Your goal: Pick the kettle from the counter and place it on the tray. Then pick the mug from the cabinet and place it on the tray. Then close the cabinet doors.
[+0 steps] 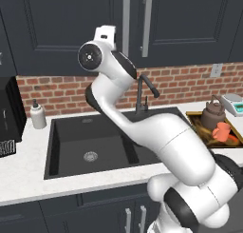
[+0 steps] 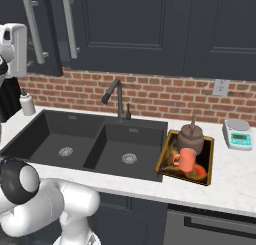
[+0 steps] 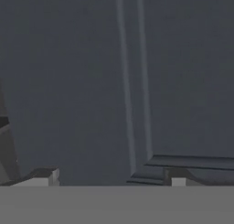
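The flat golden-brown tray (image 2: 209, 148) is sitting at the white counter's (image 2: 235, 179) sink-side edge, carrying the squat brownish-grey kettle (image 2: 191, 137) and bright orange mug (image 2: 185, 160); the gripper (image 3: 112, 179) is facing the dark cabinet doors (image 3: 91, 81), fingers spread.

- A black double sink (image 2: 95, 144) with 2 basins, each with a round drain.
- A dark faucet (image 2: 117, 100) at the far edge, behind the sink.
- A white soap bottle (image 1: 37, 115) left of the sink.
- A white kitchen scale (image 2: 237, 134) far right.
- A red brick backsplash (image 2: 165, 96) with a wall outlet (image 2: 221, 87).
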You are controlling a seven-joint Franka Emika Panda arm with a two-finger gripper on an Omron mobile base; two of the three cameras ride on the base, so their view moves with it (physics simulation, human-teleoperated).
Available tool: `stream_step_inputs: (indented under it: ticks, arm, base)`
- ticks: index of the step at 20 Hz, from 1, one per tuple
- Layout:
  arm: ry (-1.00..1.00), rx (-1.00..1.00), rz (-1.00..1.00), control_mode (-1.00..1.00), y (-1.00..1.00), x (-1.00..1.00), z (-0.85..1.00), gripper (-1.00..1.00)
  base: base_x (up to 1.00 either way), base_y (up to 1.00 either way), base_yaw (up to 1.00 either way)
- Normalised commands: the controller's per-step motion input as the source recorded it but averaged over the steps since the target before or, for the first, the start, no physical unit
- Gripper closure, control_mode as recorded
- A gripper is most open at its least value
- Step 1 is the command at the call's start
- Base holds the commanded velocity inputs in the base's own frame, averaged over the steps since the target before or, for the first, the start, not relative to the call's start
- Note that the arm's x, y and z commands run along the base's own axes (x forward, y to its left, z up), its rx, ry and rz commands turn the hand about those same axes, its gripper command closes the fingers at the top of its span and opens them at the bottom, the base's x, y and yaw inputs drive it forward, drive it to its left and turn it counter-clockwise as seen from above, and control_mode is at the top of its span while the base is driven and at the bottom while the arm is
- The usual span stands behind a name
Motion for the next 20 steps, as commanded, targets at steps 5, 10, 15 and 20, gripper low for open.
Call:
stream_step_inputs:
  ticks: [5,10,15,20]
  arm:
    - [0.00,0.00,0.00,-1.00,0.00,0.66,-0.04,-1.00]
    - [0.03,-0.04,0.06,-1.00,0.00,0.66,-0.13,-1.00]
    - [0.07,-0.13,0.14,-1.00,0.00,0.46,-0.25,-1.00]
    - [0.07,-0.17,0.18,-1.00,0.00,0.29,-0.34,-1.00]
  base:
    - [0.00,0.00,0.00]
    - [0.00,0.00,0.00]
    - [0.00,0.00,0.00]
    - [0.00,0.00,0.00]
